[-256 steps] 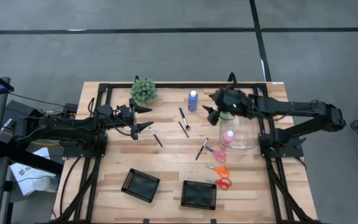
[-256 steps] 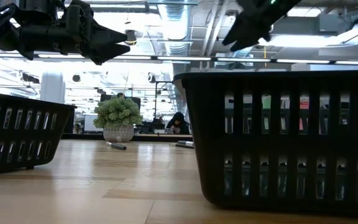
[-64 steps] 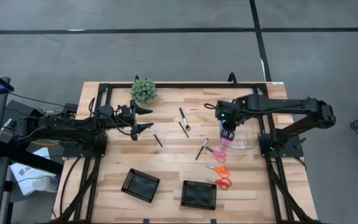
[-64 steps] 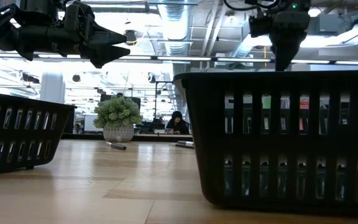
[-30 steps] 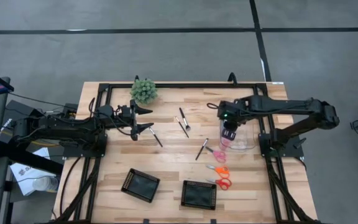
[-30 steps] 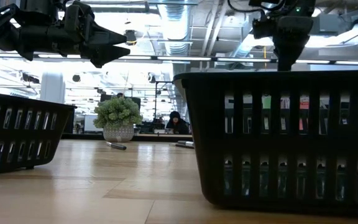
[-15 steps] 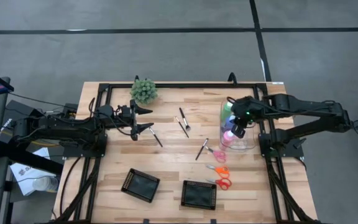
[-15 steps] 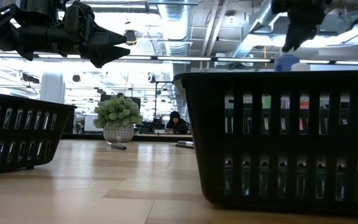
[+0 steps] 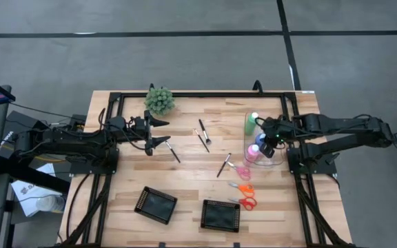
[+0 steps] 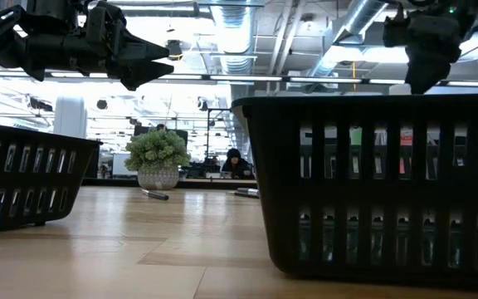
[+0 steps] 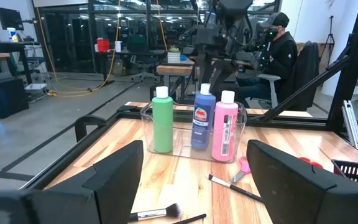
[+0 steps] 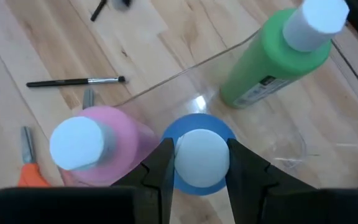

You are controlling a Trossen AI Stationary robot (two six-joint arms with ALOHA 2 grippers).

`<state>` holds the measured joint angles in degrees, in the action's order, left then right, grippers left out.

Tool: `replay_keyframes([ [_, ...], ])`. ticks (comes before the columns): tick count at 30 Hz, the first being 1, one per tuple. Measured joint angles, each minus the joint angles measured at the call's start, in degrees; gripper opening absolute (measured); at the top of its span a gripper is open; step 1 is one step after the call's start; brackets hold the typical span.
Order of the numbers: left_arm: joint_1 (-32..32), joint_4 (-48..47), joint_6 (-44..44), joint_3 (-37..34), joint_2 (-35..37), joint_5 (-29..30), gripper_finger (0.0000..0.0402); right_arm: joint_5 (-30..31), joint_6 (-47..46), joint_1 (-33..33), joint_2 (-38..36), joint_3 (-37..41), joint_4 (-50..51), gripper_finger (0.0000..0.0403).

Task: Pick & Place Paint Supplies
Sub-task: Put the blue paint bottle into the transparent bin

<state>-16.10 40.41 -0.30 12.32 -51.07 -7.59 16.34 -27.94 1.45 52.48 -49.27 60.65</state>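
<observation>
A clear container (image 9: 278,156) at the table's right holds a green bottle (image 9: 252,124), a blue bottle (image 11: 202,119) and a pink bottle (image 9: 252,153), all upright with white caps. My right gripper (image 12: 201,169) stands over the container, pointing down, shut on the blue bottle. Thin brushes (image 9: 203,135) lie on the wood at mid-table, and pink, orange and red scissors (image 9: 244,187) lie nearer the front edge. My left gripper (image 9: 163,131) hovers open above the table's left half, apart from all of them. My right gripper pinches the blue bottle's white cap (image 12: 201,155) between its two fingers, one on each side. The fingers (image 12: 160,167) come from above, pointing down. The bottle stands upright between the green and pink ones, its base level with theirs inside the container.
A bushy green plant ball (image 9: 159,100) stands at the far left of the board. Two black baskets (image 9: 156,205) (image 9: 220,215) sit near the front edge and block most of the low view. A black frame (image 9: 185,95) borders the wooden top.
My right gripper has gone toward the table's right edge with the blue bottle, tipping on the way and now pointing down at a slant. The bottle's top showed above the basket rim in the low view half a second ago and has since sunk out of sight.
</observation>
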Motion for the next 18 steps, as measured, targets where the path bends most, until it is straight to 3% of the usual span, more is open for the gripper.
replay_keyframes([
  [18,0.0,0.03,0.01,0.0,0.0,0.01,0.028,-1.51,-0.59,0.2,-0.02,0.3,0.14,0.01],
])
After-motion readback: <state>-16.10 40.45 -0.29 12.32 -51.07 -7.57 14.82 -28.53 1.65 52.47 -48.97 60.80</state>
